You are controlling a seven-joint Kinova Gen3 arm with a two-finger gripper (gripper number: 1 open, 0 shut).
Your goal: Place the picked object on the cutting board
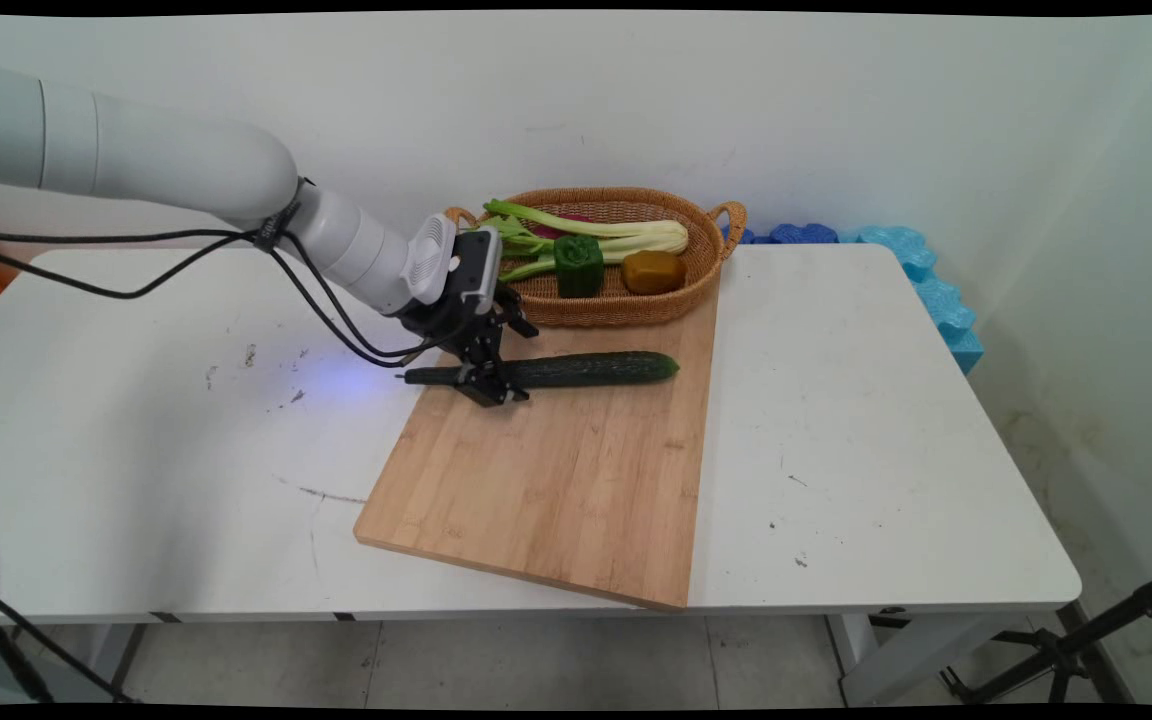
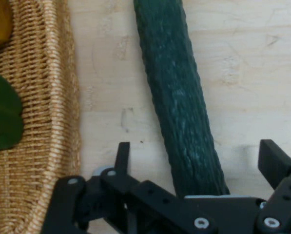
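Observation:
A long dark green cucumber lies across the far end of a wooden cutting board. My gripper is down over the cucumber's left part, near its stem end. In the hand view the cucumber runs up from between the two black fingers, and the gripper is open, with a gap on each side of the cucumber. The cucumber rests on the board.
A woven basket stands just behind the board, holding celery, a green pepper and a brown-yellow lump. Its rim lies close to my left finger. Blue foam pieces sit at the table's back right.

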